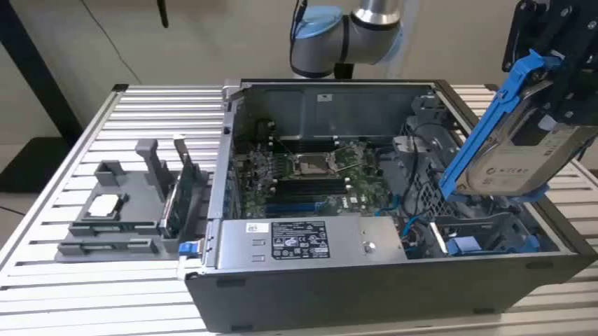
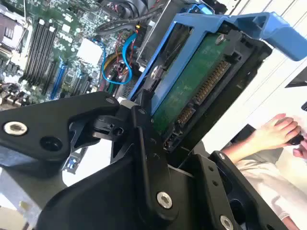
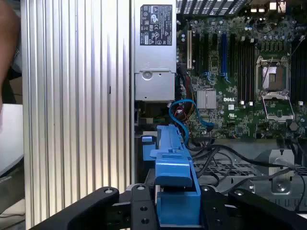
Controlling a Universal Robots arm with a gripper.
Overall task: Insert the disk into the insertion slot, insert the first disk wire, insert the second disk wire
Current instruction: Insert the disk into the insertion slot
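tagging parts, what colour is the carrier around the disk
Bright blue; the carrier around the disk shows best in the exterior view.

disk (image 1: 519, 159) above insertion slot (image 1: 481, 238) — slot in computer case (image 1: 374, 297); case on table (image 1: 56, 297)

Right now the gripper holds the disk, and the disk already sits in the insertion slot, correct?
No. The gripper holds the disk, but the disk hangs tilted above the insertion slot, not in it, as the exterior view shows.
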